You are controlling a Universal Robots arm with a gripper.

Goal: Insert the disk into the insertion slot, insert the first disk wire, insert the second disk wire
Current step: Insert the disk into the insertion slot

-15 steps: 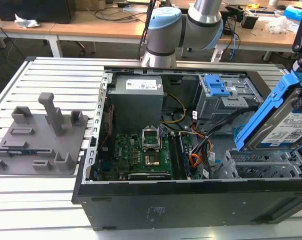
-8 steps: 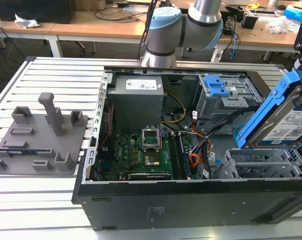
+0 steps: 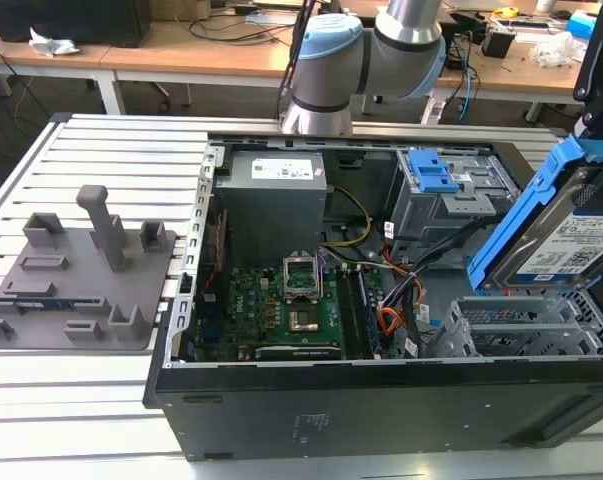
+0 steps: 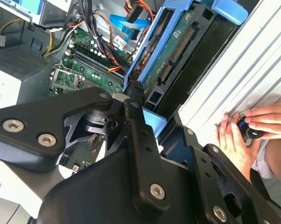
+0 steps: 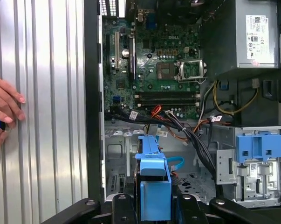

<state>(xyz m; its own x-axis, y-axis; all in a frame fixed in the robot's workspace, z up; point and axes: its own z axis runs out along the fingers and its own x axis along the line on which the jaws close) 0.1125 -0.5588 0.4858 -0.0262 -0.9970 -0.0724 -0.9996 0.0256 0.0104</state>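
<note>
My gripper (image 3: pixel 598 120) is shut on the disk (image 3: pixel 573 228), a silver drive in a bright blue caddy. It hangs tilted just above the insertion slot (image 3: pixel 521 325), the low grey perforated cage at the case's corner on the exterior view's right. In the first wrist view the caddy (image 5: pixel 154 184) sits between the black fingers (image 5: pixel 119 205), over the bay floor (image 5: pixel 116 158). The second wrist view shows the disk's green underside (image 4: pixel 177 51). The first disk wire (image 5: pixel 159 112), a red-orange-black bundle, lies loose beside the bay. The second disk wire (image 5: pixel 176 164), light blue, loops inside it.
The open computer case (image 3: pixel 381 400) lies on a slatted metal table (image 3: pixel 101 150). A taller grey cage with a blue latch (image 3: pixel 433 172) stands behind the slot. A grey fixture block (image 3: pixel 81 270) sits at the exterior view's left. A person's hand (image 5: pixel 5 112) rests on the table beside the case.
</note>
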